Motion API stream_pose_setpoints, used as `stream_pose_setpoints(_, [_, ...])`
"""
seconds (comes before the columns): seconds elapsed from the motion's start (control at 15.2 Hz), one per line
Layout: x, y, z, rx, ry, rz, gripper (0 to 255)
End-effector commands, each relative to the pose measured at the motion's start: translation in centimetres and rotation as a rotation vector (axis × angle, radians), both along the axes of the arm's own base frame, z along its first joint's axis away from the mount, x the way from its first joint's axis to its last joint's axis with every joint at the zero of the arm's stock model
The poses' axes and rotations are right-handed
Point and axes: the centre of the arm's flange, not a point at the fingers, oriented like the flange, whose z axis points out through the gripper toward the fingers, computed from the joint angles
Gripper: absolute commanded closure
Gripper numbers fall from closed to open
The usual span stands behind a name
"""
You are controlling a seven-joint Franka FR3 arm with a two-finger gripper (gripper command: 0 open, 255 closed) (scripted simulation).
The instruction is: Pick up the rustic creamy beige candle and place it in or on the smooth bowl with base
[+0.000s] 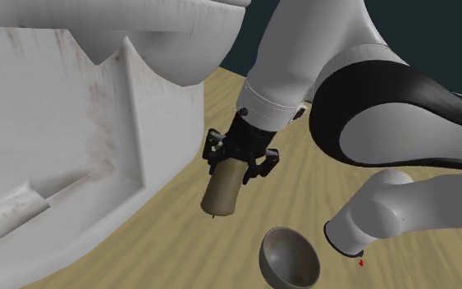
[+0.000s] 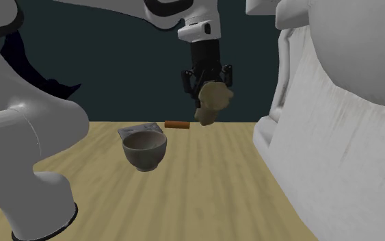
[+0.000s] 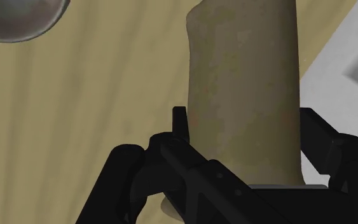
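- Clamped between my black fingers point(image 3: 180, 124), the rough beige cylindrical candle point(image 3: 241, 95) hangs tilted above the tan wood-grain bench point(image 1: 180, 246).
- Grey rounded bowl point(image 1: 289, 256) stands on the bench, apart from the candle, open bench between them.
- Bulky white furniture point(image 1: 73, 148) stands close beside the candle in the shoulder view; dark teal wall point(image 2: 115, 68) behind.

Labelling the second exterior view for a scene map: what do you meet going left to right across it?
Big white arm link in the foreground → grey rounded bowl on a base → small orange-brown cylinder lying flat → rough beige candle clasped by the black gripper → worn white furniture.
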Motion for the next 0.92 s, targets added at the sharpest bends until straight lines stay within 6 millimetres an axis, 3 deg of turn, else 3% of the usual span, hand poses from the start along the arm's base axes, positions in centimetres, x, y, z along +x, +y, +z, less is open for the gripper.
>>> stream_pose_setpoints(0.0, [-2.8,-0.9,0.3,0.003,0.0,0.0,255])
stream_pose_setpoints(0.86, [-18.7,-6.1,1.0,0.003,0.0,0.0,255])
